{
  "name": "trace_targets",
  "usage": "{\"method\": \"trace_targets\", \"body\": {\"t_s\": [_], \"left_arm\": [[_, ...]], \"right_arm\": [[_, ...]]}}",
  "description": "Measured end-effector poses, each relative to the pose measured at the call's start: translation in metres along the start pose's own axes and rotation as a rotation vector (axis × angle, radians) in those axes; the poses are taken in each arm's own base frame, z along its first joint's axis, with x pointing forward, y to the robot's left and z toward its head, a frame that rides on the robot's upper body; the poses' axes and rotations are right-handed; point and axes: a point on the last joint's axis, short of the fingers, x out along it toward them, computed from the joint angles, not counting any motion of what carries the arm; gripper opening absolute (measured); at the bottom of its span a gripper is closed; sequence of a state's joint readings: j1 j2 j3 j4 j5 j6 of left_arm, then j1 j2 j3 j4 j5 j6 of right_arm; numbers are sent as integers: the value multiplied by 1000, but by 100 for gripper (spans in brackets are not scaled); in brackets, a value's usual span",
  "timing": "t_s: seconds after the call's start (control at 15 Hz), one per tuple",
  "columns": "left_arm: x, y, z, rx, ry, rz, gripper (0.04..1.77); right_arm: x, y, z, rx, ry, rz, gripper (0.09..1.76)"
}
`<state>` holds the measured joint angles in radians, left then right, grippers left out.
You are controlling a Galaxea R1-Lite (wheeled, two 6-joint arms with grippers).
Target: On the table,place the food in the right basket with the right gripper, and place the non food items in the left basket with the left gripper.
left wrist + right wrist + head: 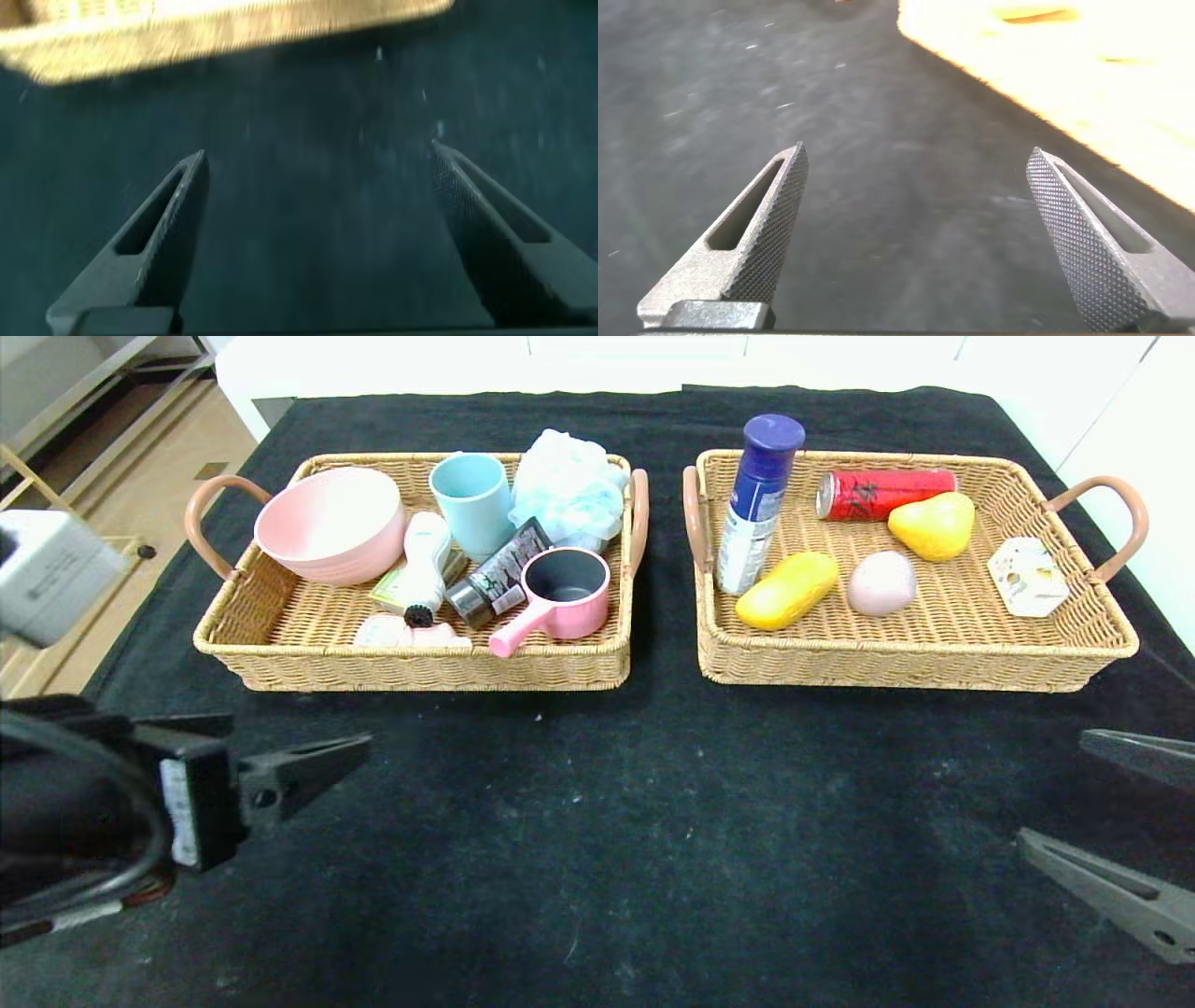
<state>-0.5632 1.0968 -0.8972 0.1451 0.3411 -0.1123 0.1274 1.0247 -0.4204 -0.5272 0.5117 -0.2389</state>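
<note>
Table (597, 859) black fuzzy cloth | floor (159, 457) pale wood | left claw (318, 187) released | right claw (915, 196) released

I count two wicker baskets side by side on my bench. Left basket (280, 630): pink saucepan (557, 595) upright at its front right corner, white brush-tipped bottle (423, 566) lying mid-tray, pink bottle (411, 634) flat against the front edge. Right basket (934, 644): white-and-blue can (758, 502) leaning at the left edge, yellow oblong fruit (787, 590) and grey-pink egg (881, 583) beside it.
</note>
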Motion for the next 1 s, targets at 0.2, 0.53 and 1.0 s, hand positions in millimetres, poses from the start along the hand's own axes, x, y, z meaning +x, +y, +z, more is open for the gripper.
{"method": "trace_targets", "body": {"t_s": [0.2,0.53,1.0], "left_arm": [[-34,18,-23,39,-43,28,168],[-82,42,-46,32,-139,128,170],[-146,43,-72,56,-297,123,170]], "right_arm": [[-11,3,2,6,4,-25,171],[-56,25,2,75,97,-90,171],[-130,71,12,60,85,-263,171]]}}
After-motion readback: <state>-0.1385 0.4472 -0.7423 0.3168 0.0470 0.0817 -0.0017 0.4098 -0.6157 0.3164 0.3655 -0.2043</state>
